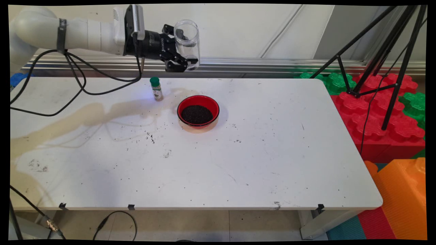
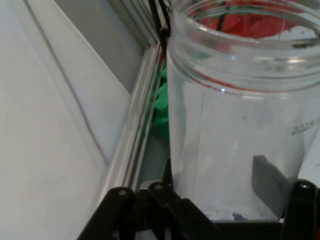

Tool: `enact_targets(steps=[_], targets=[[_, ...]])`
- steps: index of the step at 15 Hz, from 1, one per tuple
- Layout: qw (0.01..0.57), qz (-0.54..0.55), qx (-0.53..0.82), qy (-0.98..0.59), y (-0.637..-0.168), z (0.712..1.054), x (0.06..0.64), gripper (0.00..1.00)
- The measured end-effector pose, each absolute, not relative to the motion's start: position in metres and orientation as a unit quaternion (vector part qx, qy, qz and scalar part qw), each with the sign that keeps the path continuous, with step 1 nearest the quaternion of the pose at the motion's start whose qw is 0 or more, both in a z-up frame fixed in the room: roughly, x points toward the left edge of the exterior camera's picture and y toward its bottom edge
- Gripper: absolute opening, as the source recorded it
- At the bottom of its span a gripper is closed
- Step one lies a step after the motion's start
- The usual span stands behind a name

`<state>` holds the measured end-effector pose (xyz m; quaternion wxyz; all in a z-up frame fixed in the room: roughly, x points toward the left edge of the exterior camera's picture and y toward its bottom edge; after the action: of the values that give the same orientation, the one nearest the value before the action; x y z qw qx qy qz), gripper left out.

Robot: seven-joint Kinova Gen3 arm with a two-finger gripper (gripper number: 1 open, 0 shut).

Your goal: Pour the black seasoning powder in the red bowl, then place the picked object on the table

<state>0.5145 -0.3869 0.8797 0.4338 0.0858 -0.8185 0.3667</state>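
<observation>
My gripper is raised high above the table's far side and is shut on a clear plastic jar, held upright with its open mouth up. In the hand view the jar fills the right half, looks empty, and a finger pad shows through its wall. Below and slightly right of the jar stands a red bowl filled with dark grains. A small spice bottle with a green cap stands on the table to the bowl's left.
The white table has scattered dark crumbs left of its middle. Black cables hang from the arm over the table's left part. A black tripod and big red, green and orange blocks stand to the right.
</observation>
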Motion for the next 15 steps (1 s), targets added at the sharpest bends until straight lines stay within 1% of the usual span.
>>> enact_targets(steps=[9, 15], targets=[[0.495, 0.274, 0.156, -0.81, -0.363, 0.88, 0.519, 0.0], [0.526, 0.208, 0.179, -0.805, -0.335, 0.87, 0.523, 0.0]])
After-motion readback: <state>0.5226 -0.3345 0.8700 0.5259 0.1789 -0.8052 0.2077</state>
